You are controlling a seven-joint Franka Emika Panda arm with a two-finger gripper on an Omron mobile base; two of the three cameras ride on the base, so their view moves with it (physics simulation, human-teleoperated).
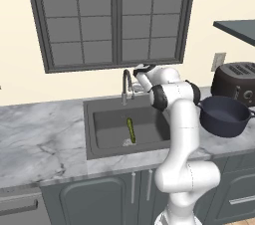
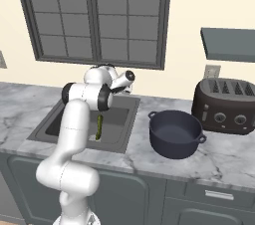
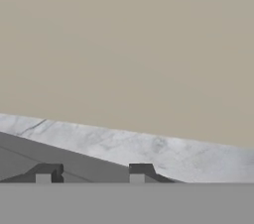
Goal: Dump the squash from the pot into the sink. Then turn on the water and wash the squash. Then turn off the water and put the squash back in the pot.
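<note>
Both base views look forward and down from behind the arm, sharing the sink (image 1: 99,107) at frame centre, the counter (image 1: 40,139), the window (image 1: 112,17) above, and the pot (image 2: 175,133). The hand view sits close and low, facing the wall (image 3: 129,44) over the counter's back edge.

From the right, the arm (image 2: 79,119) covers the left-middle part of the sink (image 2: 119,124), and the whole squash shows just right of it. The faucet (image 1: 127,87) is partly hidden behind the hand. The toaster (image 1: 238,83) runs off the picture's right edge.
</note>
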